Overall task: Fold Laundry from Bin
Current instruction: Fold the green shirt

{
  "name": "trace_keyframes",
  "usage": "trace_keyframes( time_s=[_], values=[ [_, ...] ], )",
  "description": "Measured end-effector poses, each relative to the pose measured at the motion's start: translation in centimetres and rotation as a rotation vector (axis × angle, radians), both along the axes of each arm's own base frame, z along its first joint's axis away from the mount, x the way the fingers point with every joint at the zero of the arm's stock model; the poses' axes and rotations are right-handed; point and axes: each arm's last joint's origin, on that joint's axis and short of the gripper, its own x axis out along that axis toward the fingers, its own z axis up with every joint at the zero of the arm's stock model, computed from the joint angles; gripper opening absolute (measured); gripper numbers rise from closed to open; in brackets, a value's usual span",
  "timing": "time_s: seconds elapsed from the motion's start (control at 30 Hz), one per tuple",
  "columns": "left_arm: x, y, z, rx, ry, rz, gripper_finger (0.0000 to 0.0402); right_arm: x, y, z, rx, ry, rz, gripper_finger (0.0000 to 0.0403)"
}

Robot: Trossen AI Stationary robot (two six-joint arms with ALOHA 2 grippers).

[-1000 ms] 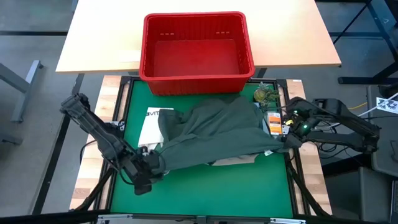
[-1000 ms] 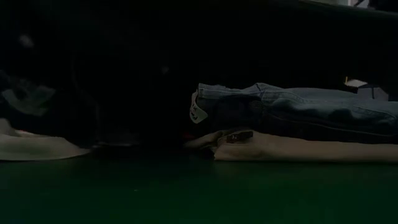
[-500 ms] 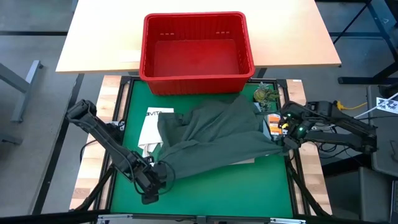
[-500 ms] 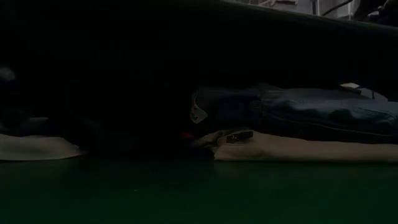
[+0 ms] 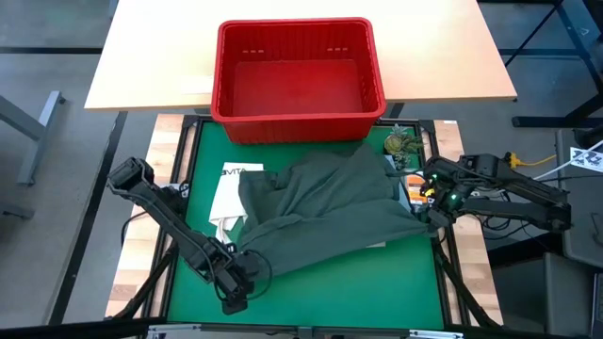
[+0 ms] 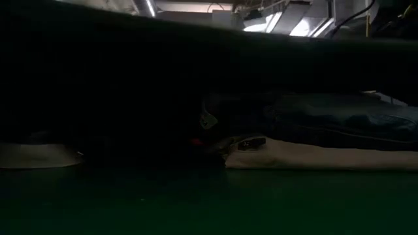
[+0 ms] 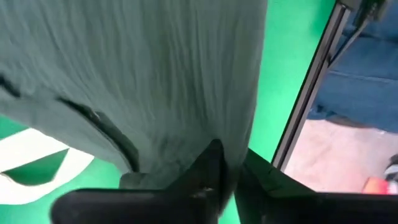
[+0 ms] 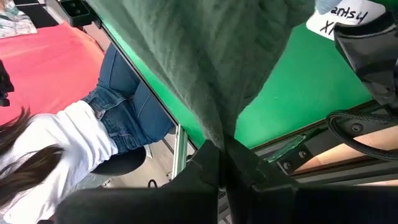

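The olive garment (image 5: 325,212) lies stretched across the green mat (image 5: 377,292), its long axis running from the left gripper (image 5: 237,280) at the near left to the right gripper (image 5: 426,213) at the right edge; both pinch its corners. The red bin (image 5: 297,80) stands behind. A white bag (image 5: 226,193) and folded clothes (image 6: 313,140) lie partly hidden beneath.

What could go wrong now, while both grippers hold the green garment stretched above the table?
1. The left gripper and the right gripper each pinch only a thin edge of the green garment, so a corner may slip out.
2. The cloth hangs over the folded jeans and beige trousers; dragging it might disturb that stack.
3. It also covers part of the white bag, which could be pulled along.
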Motion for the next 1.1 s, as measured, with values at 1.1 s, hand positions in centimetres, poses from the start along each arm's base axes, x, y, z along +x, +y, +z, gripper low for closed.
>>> trace_keyframes(
  time_s=[1.1],
  values=[
    [6.6,12.1,0.0,0.271,-0.117,0.044,0.0138,2.2,-1.4,0.9,-0.159,-0.28,0.016,0.0151]
  ],
)
